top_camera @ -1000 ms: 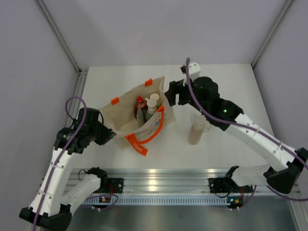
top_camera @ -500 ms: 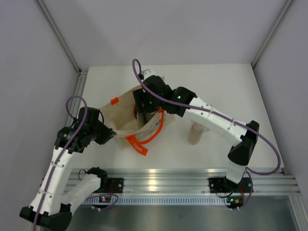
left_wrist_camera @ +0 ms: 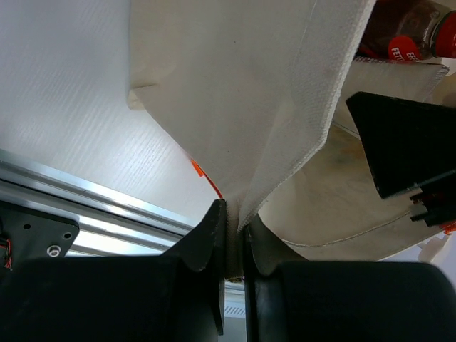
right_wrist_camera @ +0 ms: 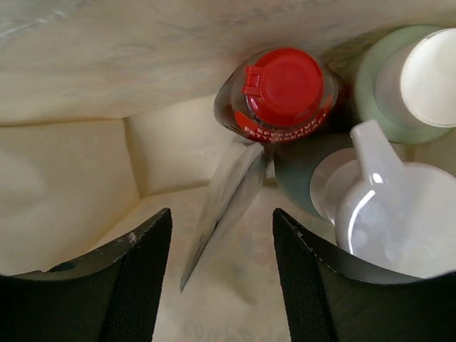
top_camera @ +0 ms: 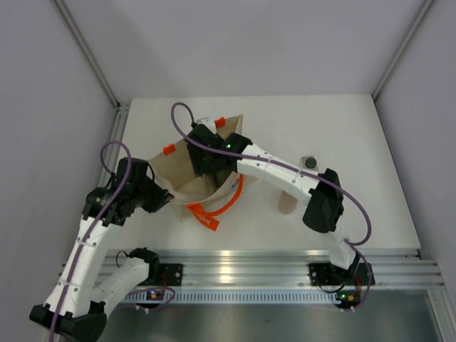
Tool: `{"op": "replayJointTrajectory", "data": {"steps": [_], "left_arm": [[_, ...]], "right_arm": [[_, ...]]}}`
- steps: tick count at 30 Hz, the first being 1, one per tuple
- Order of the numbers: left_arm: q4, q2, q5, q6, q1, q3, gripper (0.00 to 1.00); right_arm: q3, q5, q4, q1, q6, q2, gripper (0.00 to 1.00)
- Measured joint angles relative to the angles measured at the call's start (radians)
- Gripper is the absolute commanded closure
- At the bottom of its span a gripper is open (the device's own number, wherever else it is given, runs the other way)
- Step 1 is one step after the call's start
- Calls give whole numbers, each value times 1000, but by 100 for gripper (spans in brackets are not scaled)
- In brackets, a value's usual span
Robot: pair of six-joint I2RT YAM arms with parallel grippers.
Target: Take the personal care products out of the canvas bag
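The canvas bag (top_camera: 176, 171) stands open at the table's middle left. My left gripper (top_camera: 161, 197) is shut on its near rim, and the left wrist view shows the canvas (left_wrist_camera: 271, 107) pinched between the fingers. My right gripper (top_camera: 206, 162) is inside the bag's mouth, open and empty (right_wrist_camera: 222, 217). Just ahead of it inside the bag (right_wrist_camera: 71, 178) stand a red-capped clear bottle (right_wrist_camera: 285, 89), a pale green bottle with a white cap (right_wrist_camera: 420, 78) and a grey-green pump bottle (right_wrist_camera: 370, 189). A tan bottle (top_camera: 286, 204) and a dark-capped clear bottle (top_camera: 308, 162) stand outside on the table.
A flat silvery packet (right_wrist_camera: 228, 199) leans between my right fingers inside the bag. The bag's orange handle (top_camera: 214, 208) hangs over its front. The right arm's links cross the table's middle. Grey walls enclose the table, and an aluminium rail (top_camera: 235, 267) runs along the near edge.
My right arm has swung left from the table's right side and gone down into the bag's mouth. The left gripper has kept its hold on the rim.
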Motion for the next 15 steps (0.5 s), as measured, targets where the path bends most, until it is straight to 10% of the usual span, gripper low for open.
{"op": "replayJointTrajectory", "data": {"steps": [15], "left_arm": [[21,8,10,21,0,-5,100]], "right_arm": [[45,53,-13,0,60,118,74]]}}
